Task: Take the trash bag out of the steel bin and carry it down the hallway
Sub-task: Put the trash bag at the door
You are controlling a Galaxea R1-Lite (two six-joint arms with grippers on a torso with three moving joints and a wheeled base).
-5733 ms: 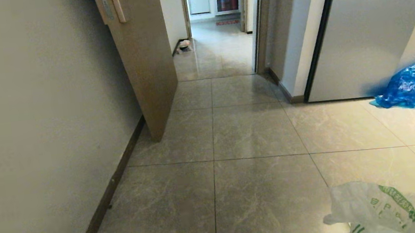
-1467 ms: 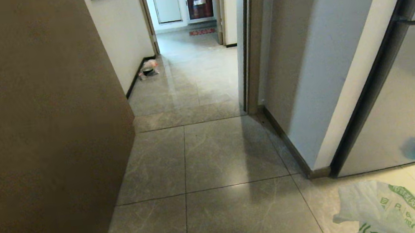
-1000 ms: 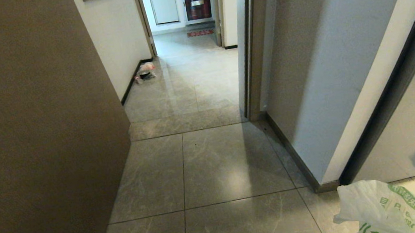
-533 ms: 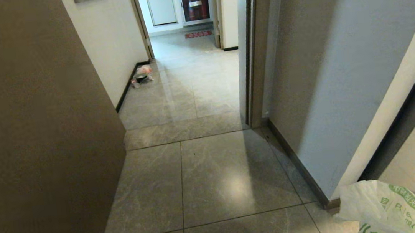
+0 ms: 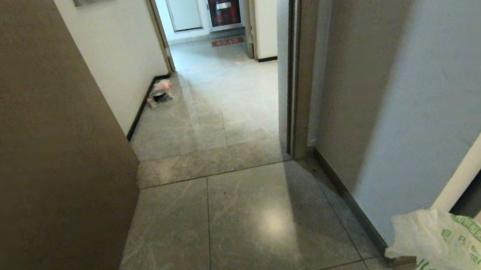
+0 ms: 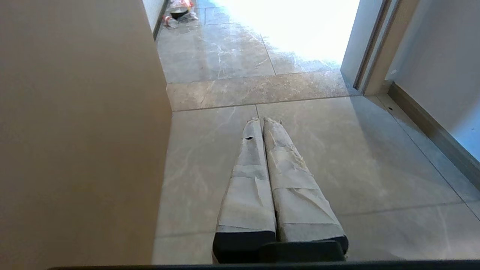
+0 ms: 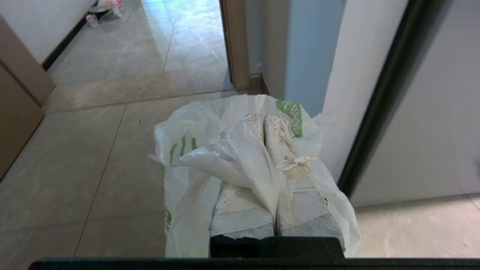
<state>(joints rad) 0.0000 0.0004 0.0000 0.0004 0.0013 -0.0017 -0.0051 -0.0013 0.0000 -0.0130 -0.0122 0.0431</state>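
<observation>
Head view: the doorway (image 5: pixel 235 86) at 12 o'clock is being shown nearer than a second ago, the open door (image 5: pixel 38 165) at 9 o'clock is filling more of the frame, and the blue bag once at 3 o'clock is almost gone, so the base is being driven forward. The trash bag (image 5: pixel 444 243) is being kept at 5 o'clock.

Left wrist view: the left gripper (image 6: pixel 261 120) is being held pressed together on nothing, above the floor tiles (image 6: pixel 322 157).

Right wrist view: the right gripper (image 7: pixel 261 117) is being kept pinched on the trash bag (image 7: pixel 195 157), which is hanging clear of the floor. The steel bin is not being shown. The carry is judged to be well underway, with the hallway (image 7: pixel 150 48) about to be entered.
</observation>
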